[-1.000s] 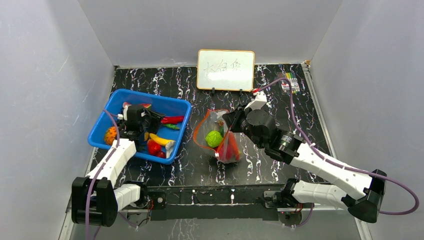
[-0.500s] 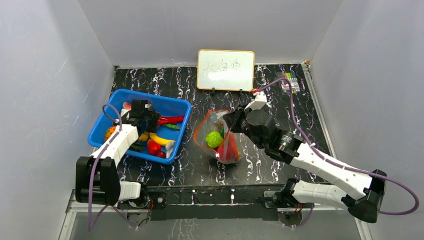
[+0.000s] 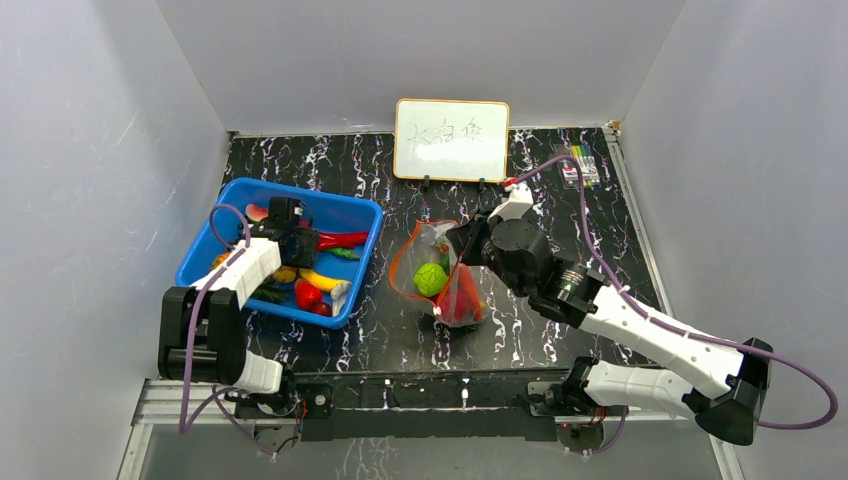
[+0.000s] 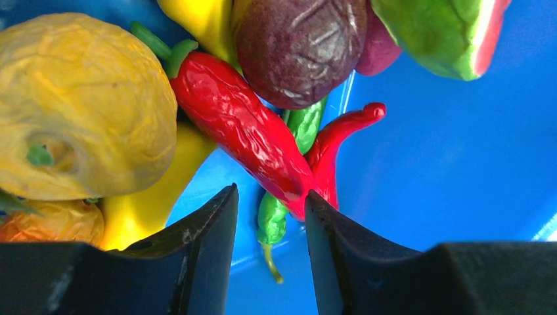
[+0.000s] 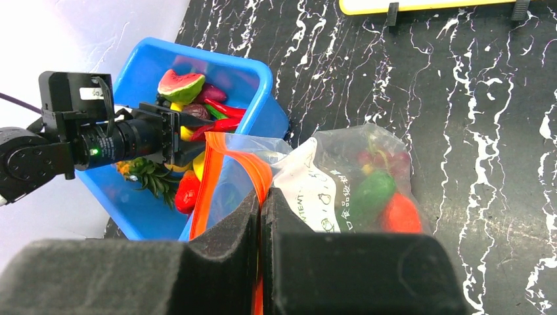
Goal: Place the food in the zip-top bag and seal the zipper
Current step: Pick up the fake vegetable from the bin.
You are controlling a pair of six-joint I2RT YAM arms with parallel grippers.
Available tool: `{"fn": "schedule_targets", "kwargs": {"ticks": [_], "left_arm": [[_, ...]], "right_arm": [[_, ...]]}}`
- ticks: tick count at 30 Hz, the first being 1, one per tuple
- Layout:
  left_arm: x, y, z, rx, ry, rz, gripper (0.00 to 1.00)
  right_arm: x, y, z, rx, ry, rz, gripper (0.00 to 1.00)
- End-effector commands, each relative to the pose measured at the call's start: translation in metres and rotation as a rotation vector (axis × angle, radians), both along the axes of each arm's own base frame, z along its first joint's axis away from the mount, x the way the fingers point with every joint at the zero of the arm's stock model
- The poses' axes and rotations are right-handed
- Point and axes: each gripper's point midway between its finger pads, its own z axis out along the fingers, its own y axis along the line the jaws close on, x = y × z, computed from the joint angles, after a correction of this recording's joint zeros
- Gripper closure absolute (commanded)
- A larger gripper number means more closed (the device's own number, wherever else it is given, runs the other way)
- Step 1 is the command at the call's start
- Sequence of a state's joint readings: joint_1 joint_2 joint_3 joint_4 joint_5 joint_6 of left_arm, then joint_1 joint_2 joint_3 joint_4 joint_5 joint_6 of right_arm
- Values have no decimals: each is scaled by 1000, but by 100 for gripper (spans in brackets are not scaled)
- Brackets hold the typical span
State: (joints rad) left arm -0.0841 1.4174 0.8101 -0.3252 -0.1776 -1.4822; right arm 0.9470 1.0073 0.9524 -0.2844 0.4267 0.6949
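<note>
So over the last second the left arm swings its left gripper (image 3: pixel 297 232) down inside the blue plastic basket (image 3: pixel 310 194), left of centre in the top view, and it's now lined up on the long glossy red toy chilli (image 4: pixel 243 125). In the left wrist view the jaws are apart, a touch narrower than a moment ago, with the chilli's tip sitting right in the gap next to a thin green chilli (image 4: pixel 270 223). Not clamped on anything yet as far as I can see. The right gripper (image 5: pixel 261 193) hasn't budged: jaws together, pinching the red-orange zipper strip (image 5: pixel 220 164) of the clear crinkly zip-top bag (image 3: pixel 425 245), which sits mid-frame on the black marbled bench (image 3: pixel 560 180) with its mouth propped open toward the basket. There's already a green round fruit (image 3: pixel 430 277) and some red pieces in the bag. My read: this is the start of another pick, chilli next. Plenty of food is left in the basket, so sealing looks a long way off.
</note>
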Motion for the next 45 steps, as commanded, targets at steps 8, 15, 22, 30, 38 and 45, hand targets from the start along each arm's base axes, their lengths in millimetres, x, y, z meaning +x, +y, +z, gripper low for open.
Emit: {"fn": "schedule_targets", "kwargs": {"ticks": [8,15,22,30,38,45], "left_arm": [[16,10,-9,31,5,40,63],[12,11,-9,27,-6,49,75],[9,12,7,30,-37,48,90],[4,15,36,39,-120,58,100],[-1,26,70,105,-205,53,100],[-2,32,107,208,-351,-43,100]], "right_arm": [[5,2,45,98,-86,-12,100],[4,2,45,92,-81,-9,100],[3,2,43,94,-73,-2,100],[2,0,44,96,-74,-7,100],[1,6,39,113,-49,7,100],[2,11,37,128,-38,12,100]]}}
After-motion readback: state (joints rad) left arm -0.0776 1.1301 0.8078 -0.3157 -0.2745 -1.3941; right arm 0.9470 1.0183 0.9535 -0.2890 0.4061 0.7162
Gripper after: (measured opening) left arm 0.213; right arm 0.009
